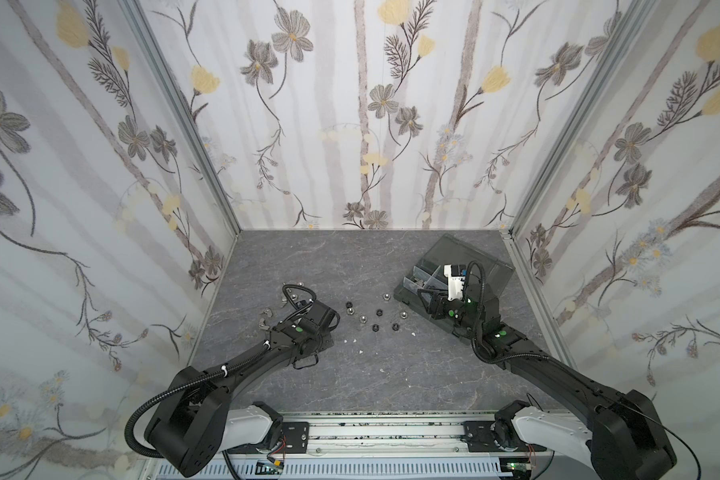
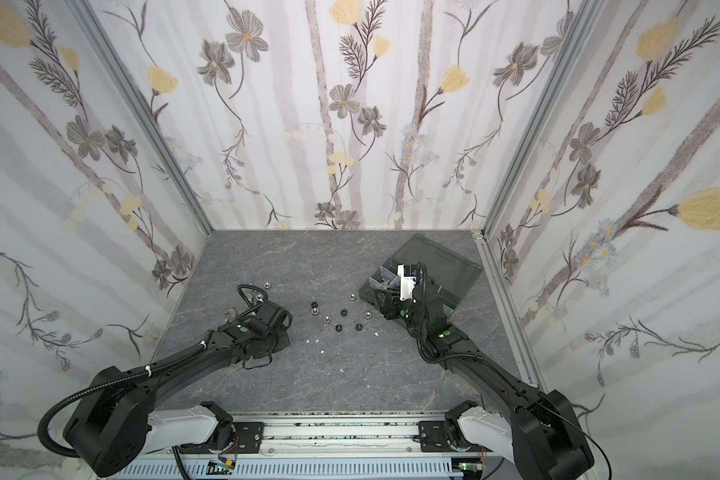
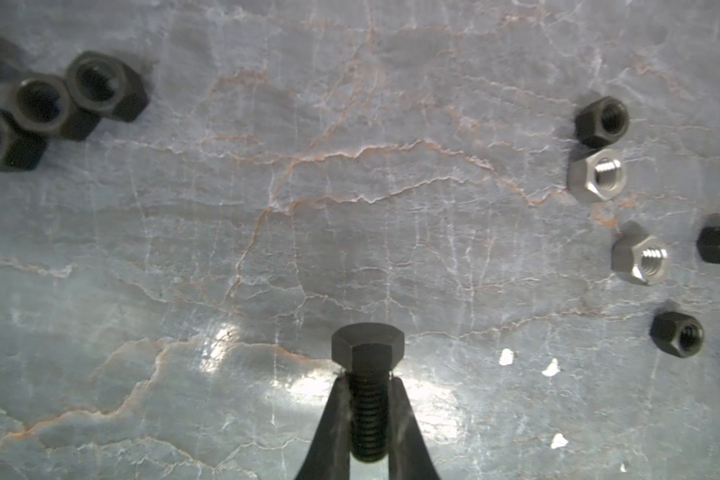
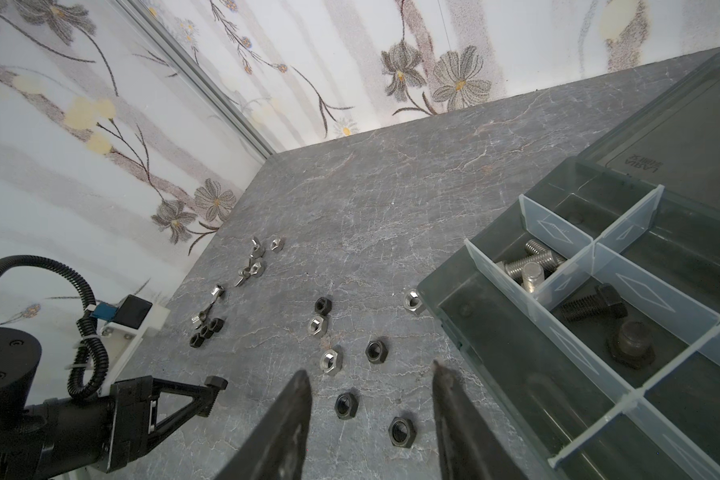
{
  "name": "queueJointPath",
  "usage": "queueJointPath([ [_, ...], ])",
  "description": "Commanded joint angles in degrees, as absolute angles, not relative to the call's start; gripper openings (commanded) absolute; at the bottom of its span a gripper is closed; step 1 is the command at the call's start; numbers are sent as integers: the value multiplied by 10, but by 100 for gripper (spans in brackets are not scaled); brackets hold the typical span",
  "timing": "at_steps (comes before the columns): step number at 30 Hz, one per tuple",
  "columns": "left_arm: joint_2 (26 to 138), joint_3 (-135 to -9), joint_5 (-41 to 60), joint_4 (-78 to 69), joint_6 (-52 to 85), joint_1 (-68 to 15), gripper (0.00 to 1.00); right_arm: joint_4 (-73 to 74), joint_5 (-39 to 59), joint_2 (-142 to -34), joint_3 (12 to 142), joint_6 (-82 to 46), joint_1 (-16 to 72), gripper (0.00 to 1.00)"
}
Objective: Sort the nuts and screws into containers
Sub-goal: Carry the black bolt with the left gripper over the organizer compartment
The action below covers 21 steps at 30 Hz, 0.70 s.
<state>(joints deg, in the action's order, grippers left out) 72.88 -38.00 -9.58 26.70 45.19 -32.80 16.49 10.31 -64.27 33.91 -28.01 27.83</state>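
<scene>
The left gripper (image 3: 368, 384) is closed on the threaded shaft of a black screw (image 3: 367, 348), whose hex head is left clear of the fingertips. The right gripper (image 4: 370, 376) is held partly open above the tabletop (image 4: 350, 199), with nothing gripped. Black and silver nuts (image 1: 378, 312) are scattered between the two arms. Beyond them, silver screws (image 4: 531, 266) and black screws (image 4: 593, 305) are lodged in adjoining compartments of the organizer box (image 4: 454, 291), its lid (image 4: 682, 137) laid open

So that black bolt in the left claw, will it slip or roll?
Probably stiff and heavy for its size: the black bolt looks solid metal. The left claw pinches its threaded shaft, so slipping seems unlikely. Set down, its round shaft may roll until the hex head catches.
</scene>
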Motion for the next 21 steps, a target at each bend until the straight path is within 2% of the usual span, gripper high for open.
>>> queueJointPath([
  [1,743,-402,-98,268,443,-333,8,189,102,-643,337,-284,279,49],
  [21,974,-679,-68,246,411,-429,2,210,91,-634,319,-300,267,49],
])
